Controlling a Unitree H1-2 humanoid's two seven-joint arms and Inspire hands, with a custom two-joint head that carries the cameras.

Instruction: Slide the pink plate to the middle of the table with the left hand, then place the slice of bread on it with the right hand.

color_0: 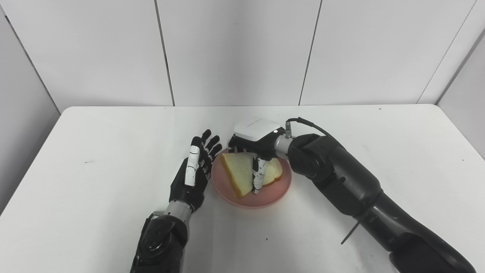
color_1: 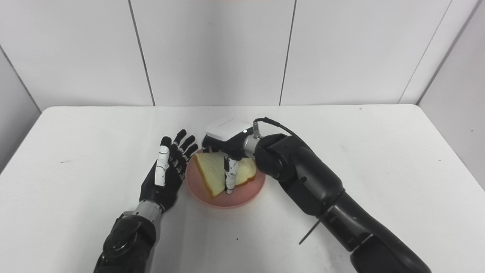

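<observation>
Pink plate (color_0: 265,197) sits mid white surface (color_0: 94,151), slice of bread (color_0: 237,172) propped tilted on it. Right hand (color_0: 254,142) over plate's far side, fingers closed around the bread's top, thumb down its front. Left hand (color_0: 194,172) just left of plate, fingers spread, empty.

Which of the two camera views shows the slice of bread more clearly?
The left eye view, slightly: the slice of bread on the pink plate appears a bit larger there. The right eye view shows the same slice, likewise partly covered by the right robot hand.
</observation>
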